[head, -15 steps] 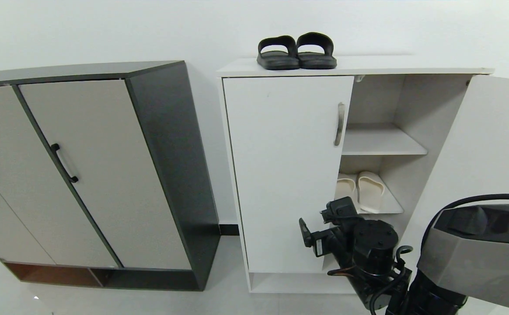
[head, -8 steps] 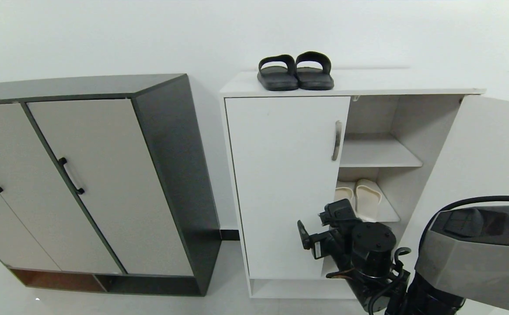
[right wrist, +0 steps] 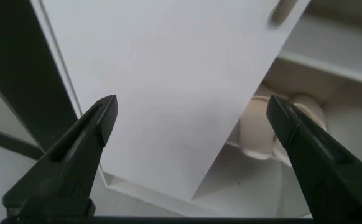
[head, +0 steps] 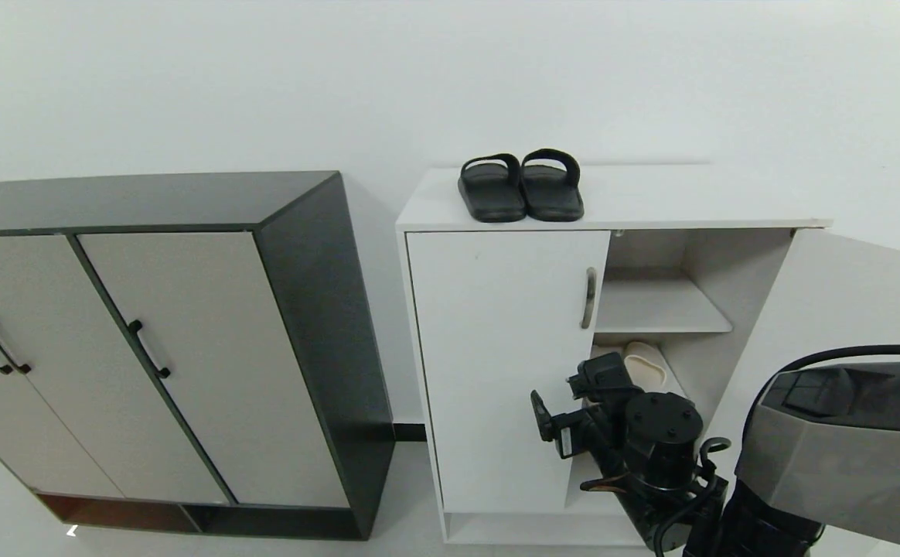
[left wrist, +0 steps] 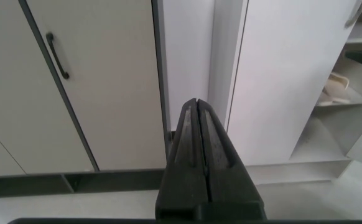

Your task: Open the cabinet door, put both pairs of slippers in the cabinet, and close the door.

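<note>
One cream pair (head: 643, 363) shelved, black slippers (head: 520, 186) sit atop the cabinet (head: 690, 197) — right gripper (right wrist: 190, 112) spread wide, left gripper (left wrist: 196, 104) pinched closed; a one-sided grab could drop a slipper.

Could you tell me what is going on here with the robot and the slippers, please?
The robot is putting slippers into the white cabinet. Its right door stands open, with the cream slippers on a lower shelf inside. The black slippers sit on top, not yet stored. The right gripper hangs open and empty before the closed left door; the left gripper is shut, holding nothing.
</note>
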Motion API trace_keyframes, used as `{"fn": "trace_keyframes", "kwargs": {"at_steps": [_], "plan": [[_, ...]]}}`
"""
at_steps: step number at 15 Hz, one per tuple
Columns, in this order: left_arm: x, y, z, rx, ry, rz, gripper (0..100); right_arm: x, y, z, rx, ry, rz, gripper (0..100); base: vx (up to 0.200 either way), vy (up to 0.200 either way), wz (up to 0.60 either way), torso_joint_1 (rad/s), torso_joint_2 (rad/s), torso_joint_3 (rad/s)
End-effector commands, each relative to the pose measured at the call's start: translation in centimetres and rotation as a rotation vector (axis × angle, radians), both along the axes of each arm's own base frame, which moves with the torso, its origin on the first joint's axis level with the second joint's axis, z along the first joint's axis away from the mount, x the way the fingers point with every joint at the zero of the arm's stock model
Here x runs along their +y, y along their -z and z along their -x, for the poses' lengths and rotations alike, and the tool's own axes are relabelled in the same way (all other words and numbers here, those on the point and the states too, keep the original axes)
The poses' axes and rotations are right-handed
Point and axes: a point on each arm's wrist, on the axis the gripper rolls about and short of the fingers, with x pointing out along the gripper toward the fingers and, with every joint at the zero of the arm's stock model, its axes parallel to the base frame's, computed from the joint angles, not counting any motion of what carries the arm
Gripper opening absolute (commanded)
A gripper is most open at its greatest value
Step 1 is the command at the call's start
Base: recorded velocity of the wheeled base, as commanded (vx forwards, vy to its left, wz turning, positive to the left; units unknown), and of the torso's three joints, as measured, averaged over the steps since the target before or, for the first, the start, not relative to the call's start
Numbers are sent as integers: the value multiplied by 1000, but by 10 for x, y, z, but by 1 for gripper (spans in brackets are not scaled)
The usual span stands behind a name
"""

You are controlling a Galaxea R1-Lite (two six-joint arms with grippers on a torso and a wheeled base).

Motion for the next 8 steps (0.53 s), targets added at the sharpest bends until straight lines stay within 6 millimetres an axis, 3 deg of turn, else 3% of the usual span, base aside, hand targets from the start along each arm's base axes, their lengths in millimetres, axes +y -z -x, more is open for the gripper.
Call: {"fn": "trace_keyframes", "kwargs": {"at_steps": [1, 8], "plan": [[0, 0, 0, 1, 0, 0, 0, 0, 0, 0, 1, -1, 1, 100, 0, 0, 0, 163, -471, -325], [0, 0, 0, 1, 0, 0, 0, 1, 0, 0, 0, -4, -1, 100, 0, 0, 0, 183, -495, -313]]}}
